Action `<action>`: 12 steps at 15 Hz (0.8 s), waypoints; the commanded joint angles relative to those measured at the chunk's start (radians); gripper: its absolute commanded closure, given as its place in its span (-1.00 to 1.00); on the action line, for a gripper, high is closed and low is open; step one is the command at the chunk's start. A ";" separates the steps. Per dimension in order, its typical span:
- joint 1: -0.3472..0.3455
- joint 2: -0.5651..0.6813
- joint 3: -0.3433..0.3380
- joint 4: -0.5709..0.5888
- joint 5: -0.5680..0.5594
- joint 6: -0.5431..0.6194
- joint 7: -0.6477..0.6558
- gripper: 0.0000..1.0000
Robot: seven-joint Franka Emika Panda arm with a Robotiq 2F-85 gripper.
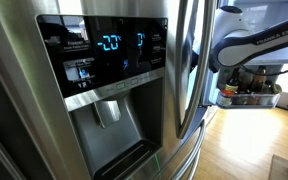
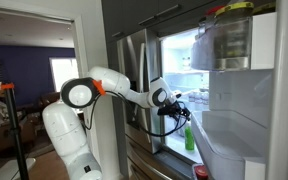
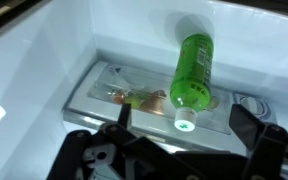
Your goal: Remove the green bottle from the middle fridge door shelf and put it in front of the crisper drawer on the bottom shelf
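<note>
The green bottle (image 3: 193, 62) stands with its white cap toward the wrist camera, in front of the crisper drawer (image 3: 124, 95) that shows produce through its front. My gripper (image 3: 181, 108) is open and hangs above the bottle, with a dark finger on each side and apart from it. In an exterior view the arm reaches into the open fridge; the gripper (image 2: 177, 106) is just above the green bottle (image 2: 189, 138). The pale middle fridge door shelf (image 2: 239, 135) is on the open door at the right.
A clear door bin with dark bottles (image 2: 229, 40) sits below the pale shelf. White fridge walls (image 3: 44, 60) close in around the bottle. In an exterior view the steel door with dispenser (image 1: 104, 70) fills the frame and the arm (image 1: 254, 45) passes behind it.
</note>
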 commanded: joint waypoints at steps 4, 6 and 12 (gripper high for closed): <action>-0.074 -0.275 0.043 -0.112 -0.030 -0.122 0.007 -1.00; -0.090 -0.337 0.055 -0.123 -0.032 -0.161 0.014 -1.00; -0.139 -0.513 0.092 -0.163 -0.020 -0.279 0.086 -1.00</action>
